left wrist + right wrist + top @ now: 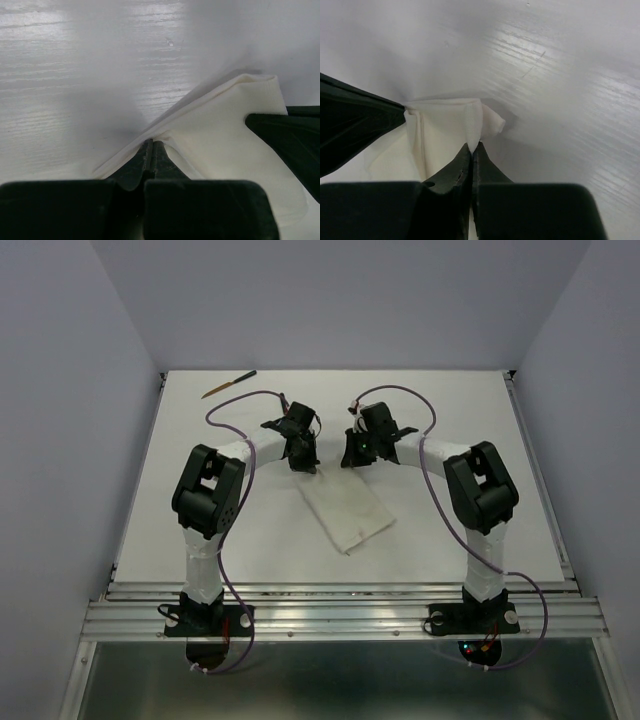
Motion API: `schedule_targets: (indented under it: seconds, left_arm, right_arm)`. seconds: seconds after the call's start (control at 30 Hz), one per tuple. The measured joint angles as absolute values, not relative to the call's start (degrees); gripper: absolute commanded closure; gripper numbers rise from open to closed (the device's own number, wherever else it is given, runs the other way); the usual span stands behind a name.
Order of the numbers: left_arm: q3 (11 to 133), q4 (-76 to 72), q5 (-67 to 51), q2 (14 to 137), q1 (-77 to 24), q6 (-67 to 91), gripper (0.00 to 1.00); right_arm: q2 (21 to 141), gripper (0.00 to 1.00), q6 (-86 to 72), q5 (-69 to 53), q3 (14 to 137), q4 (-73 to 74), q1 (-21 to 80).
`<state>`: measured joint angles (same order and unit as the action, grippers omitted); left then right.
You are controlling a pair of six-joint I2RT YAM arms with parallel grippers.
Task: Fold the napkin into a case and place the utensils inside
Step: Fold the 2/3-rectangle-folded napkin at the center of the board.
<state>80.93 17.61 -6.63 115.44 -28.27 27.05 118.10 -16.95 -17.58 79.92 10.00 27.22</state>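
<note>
The white napkin (345, 508) lies folded near the table's middle, running from my grippers toward the near right. My left gripper (302, 464) is shut on the napkin's far left edge; in the left wrist view (152, 142) the cloth (225, 135) rises to the pinched tips. My right gripper (355, 458) is shut on the far right corner; in the right wrist view (474, 145) a fold of the napkin (445, 125) sits between the tips. One brown wooden utensil (228, 386) with a dark end lies at the table's far left. No case shows.
Purple cables (232, 410) loop from both arms over the white table (480, 420). Grey walls close in the left, right and back. A metal rail (340, 610) runs along the near edge.
</note>
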Motion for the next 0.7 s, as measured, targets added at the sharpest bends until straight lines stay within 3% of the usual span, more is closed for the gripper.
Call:
schedule_targets:
  seconds: [0.7]
  left_arm:
    - [80.60, 17.28, -6.81, 115.44, -28.23, 27.51, 1.00]
  right_arm:
    - [113.06, 0.99, -18.87, -2.61, 78.39, 9.15, 36.49]
